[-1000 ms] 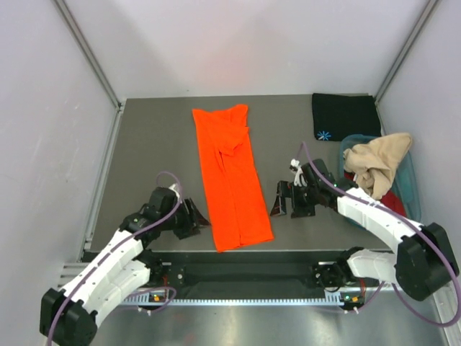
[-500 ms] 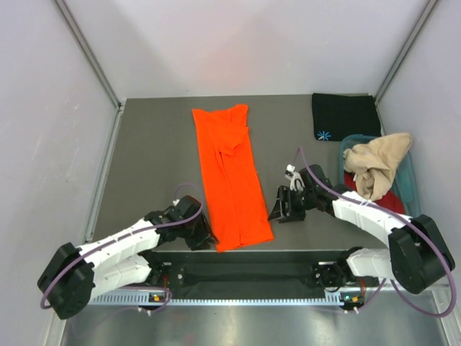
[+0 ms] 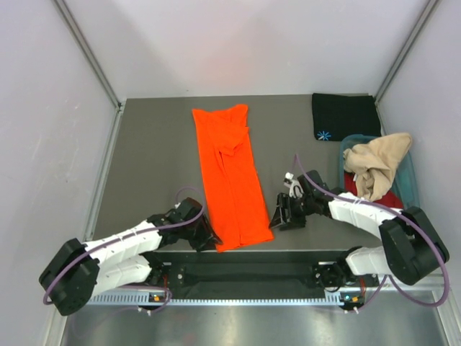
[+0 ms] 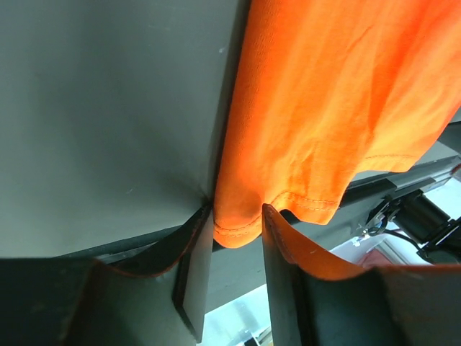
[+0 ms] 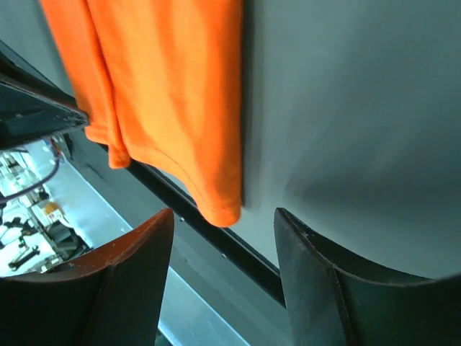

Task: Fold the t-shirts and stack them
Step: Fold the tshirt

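An orange t-shirt (image 3: 230,176), folded into a long strip, lies on the grey table and reaches its near edge. My left gripper (image 3: 210,241) is at the strip's near-left corner. In the left wrist view the hem corner (image 4: 238,225) sits between the fingertips of the left gripper (image 4: 236,213), whose jaws still stand apart. My right gripper (image 3: 278,218) is open beside the near-right corner. In the right wrist view that corner (image 5: 220,205) lies just ahead of the right gripper (image 5: 223,213), untouched. A folded black t-shirt (image 3: 346,115) lies at the far right.
A teal tub (image 3: 413,189) at the right edge holds a crumpled beige t-shirt (image 3: 378,164) over a dark red one (image 3: 390,202). The table's near edge and a black rail (image 3: 245,270) run just on the near side of both grippers. Walls close in the table on three sides.
My left arm has swung right to the shirt's near-left corner and its jaws have narrowed round the hem. My right gripper has slid toward the near-right corner and narrowed.
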You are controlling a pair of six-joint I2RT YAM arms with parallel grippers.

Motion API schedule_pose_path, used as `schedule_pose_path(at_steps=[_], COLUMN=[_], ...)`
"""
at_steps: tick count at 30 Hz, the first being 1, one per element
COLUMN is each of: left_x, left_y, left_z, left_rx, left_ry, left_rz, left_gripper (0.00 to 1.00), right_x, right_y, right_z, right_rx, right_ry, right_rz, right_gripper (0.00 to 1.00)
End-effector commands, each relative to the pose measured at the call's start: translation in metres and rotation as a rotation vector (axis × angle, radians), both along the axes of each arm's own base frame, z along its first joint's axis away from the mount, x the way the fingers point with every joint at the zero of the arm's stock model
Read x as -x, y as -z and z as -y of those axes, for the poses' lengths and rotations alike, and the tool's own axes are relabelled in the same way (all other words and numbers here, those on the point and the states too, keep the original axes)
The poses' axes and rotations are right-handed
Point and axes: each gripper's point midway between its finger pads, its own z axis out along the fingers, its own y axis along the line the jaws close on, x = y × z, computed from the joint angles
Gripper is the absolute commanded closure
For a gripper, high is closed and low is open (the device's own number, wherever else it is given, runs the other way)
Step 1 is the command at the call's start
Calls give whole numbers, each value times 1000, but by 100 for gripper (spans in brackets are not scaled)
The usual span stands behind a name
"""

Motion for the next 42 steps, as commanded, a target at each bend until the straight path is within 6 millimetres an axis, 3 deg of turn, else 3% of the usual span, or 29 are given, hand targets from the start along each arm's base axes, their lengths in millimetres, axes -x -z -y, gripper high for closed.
schedule_pose_path(at_steps=[1, 16, 24, 30, 33, 34, 36, 42], left_x=[1, 9, 10, 11, 11, 10, 8, -14], left_y=[6, 13, 16, 16, 14, 13, 7, -24], left_z=[-1, -7, -8, -9, -8, -8, -10, -13], left_rx=[-1, 8, 4, 9, 3, -3, -33, -94], left_ry=[-20, -60, -63, -54, -32, -27, -7, 6], left_rz=[-8, -31, -29, -25, -16, -10, 4, 112], left_gripper=[62, 67, 78, 85, 95, 100, 100, 100], right_x=[0, 11, 16, 23, 25, 24, 22, -4], right_y=[1, 23, 32, 35, 33, 31, 22, -19], right_z=[-5, -10, -13, -18, -19, -20, -23, -41], right_rx=[-32, -32, -38, -41, -41, -44, -61, -116], right_ry=[-41, -62, -64, -86, -83, -82, -71, -26], right_rz=[27, -16, -35, -52, -53, -47, -38, 21], right_gripper=[42, 41, 46, 60, 78, 90, 100, 100])
